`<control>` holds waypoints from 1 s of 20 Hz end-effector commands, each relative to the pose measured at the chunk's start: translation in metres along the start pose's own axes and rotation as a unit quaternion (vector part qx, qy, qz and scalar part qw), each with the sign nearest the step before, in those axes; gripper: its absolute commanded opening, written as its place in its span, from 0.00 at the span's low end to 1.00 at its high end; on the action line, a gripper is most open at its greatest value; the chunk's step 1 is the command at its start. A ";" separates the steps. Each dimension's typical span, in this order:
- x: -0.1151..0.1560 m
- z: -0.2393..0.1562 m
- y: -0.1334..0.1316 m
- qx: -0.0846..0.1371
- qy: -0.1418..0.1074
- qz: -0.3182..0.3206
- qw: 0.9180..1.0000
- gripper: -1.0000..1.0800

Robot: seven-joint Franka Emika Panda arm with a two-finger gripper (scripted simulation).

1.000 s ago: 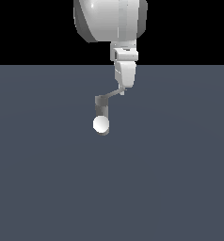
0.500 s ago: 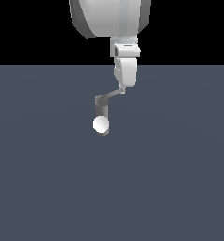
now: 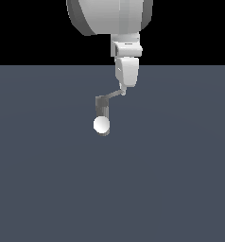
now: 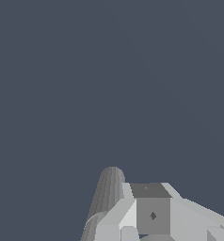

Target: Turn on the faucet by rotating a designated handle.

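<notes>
In the exterior view I see the faucet (image 3: pixel 101 113) just left of frame centre, its handle (image 3: pixel 114 94) slanting up-right to meet the gripper (image 3: pixel 123 90) hanging from the top; I cannot tell whether the jaws are closed. In the wrist view, a grey rounded bar, probably the handle (image 4: pixel 106 192), lies against the gripper (image 4: pixel 151 214) at bottom centre.

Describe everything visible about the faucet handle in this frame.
The handle is a thin, straight, light-grey bar, matte like the rest of the fixture. It projects from the top of the faucet body toward the exterior view's right, tilted slightly upward. Its far end meets the tip of the gripper, which hangs above it; whether the gripper is clamped on it cannot be told.
</notes>
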State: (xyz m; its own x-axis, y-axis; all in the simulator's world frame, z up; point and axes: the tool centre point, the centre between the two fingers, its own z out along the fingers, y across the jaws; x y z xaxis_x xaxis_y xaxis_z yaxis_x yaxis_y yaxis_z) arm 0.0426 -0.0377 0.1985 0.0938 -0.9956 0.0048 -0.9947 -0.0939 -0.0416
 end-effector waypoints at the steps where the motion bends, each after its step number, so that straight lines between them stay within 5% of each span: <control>1: -0.013 0.009 0.012 -0.011 -0.003 -0.006 1.000 0.00; 15: -0.035 0.015 0.055 -0.021 -0.002 -0.001 1.000 0.00; 20: -0.044 0.005 0.048 -0.008 -0.002 0.002 1.000 0.00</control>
State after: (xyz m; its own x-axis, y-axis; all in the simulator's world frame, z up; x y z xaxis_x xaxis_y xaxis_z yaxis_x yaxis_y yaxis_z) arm -0.0051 -0.0129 0.1956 0.0753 -0.9971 0.0040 -0.9966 -0.0754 -0.0333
